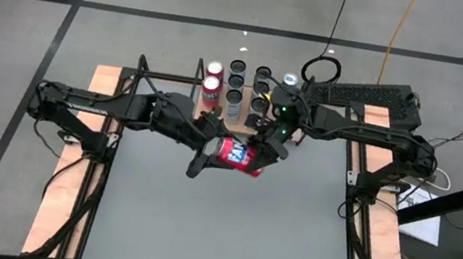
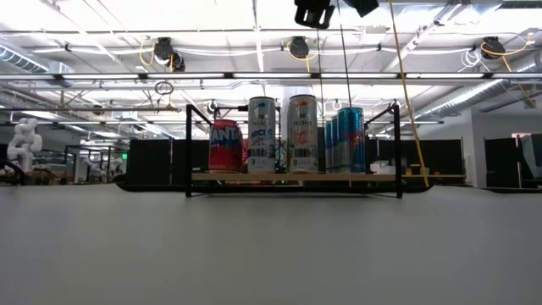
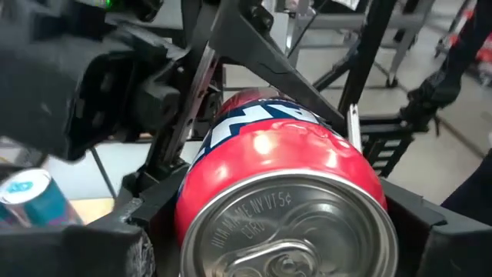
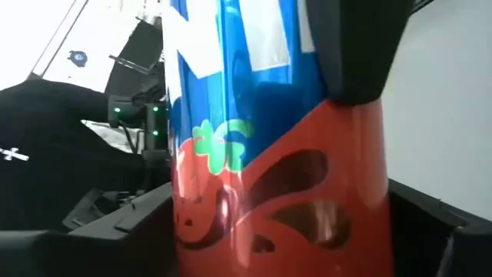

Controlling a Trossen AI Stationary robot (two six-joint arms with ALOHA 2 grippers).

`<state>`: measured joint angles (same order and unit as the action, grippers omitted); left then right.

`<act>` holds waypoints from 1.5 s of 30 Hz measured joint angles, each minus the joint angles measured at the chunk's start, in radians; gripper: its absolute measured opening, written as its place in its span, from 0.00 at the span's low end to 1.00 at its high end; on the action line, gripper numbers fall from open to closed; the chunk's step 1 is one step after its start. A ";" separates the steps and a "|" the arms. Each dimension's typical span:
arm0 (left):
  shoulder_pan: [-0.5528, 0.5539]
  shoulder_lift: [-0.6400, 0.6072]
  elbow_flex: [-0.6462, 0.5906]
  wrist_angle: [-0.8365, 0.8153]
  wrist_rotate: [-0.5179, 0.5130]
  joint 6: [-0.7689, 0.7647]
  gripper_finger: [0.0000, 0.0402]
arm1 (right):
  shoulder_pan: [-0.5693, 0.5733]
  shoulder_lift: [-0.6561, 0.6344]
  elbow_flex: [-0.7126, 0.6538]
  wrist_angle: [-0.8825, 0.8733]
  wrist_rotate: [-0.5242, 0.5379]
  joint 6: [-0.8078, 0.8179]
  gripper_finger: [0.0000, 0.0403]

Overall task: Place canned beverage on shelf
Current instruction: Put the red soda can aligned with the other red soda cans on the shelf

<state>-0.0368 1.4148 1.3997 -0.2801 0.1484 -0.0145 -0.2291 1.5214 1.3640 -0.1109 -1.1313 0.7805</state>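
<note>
While I look from the high view, I see both arms meeting over the middle of the table (image 1: pixel 217 228), a little toward twelve o'clock from its centre, with a red can (image 1: pixel 238 156) lying sideways in the air between them. I see the left gripper (image 1: pixel 209 154) at the nine o'clock end of the can and the right gripper (image 1: pixel 266 147) at its three o'clock end. From above I cannot judge the grips well, but the left wrist view helps me: the can's silver top (image 3: pixel 288 231) with the pull tab fills the space between the left fingers (image 3: pixel 123 231), which pinch the red body on both sides. In the right wrist view the same can (image 4: pixel 269 154), with blue and red print, stands between the right fingers (image 4: pixel 350 46); one dark finger lies against its side, yet I cannot tell if this jaw is truly pressing or is loose around it. The shelf (image 1: pixel 244 104) is at twelve o'clock from the grippers, at the far edge of the table. Only the low view shows me the shelf (image 2: pixel 292 177) from the side: a wooden board in black rod frames, carrying a red can (image 2: pixel 225 146), two tall silver cans (image 2: pixel 262 134) and some blue cans (image 2: pixel 347 140). That view shows only the arms' undersides at its top edge.
</note>
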 joint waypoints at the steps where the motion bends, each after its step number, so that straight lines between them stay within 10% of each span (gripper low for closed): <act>1: 0.000 0.000 0.000 -0.003 0.000 0.024 0.72 | 0.000 0.002 0.000 0.005 0.000 0.001 0.82; 25: -0.042 -0.003 0.001 0.026 -0.171 0.116 0.91 | -0.002 0.008 -0.002 0.090 -0.031 -0.062 0.63; 45: -0.038 -0.060 0.026 0.033 -0.340 -0.742 0.95 | -0.070 -0.075 0.000 0.076 0.241 -0.295 0.63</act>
<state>-0.0749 1.3550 1.4258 -0.2474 -0.1914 -0.7567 -0.2987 1.4465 1.3640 -0.0345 -0.8902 0.4857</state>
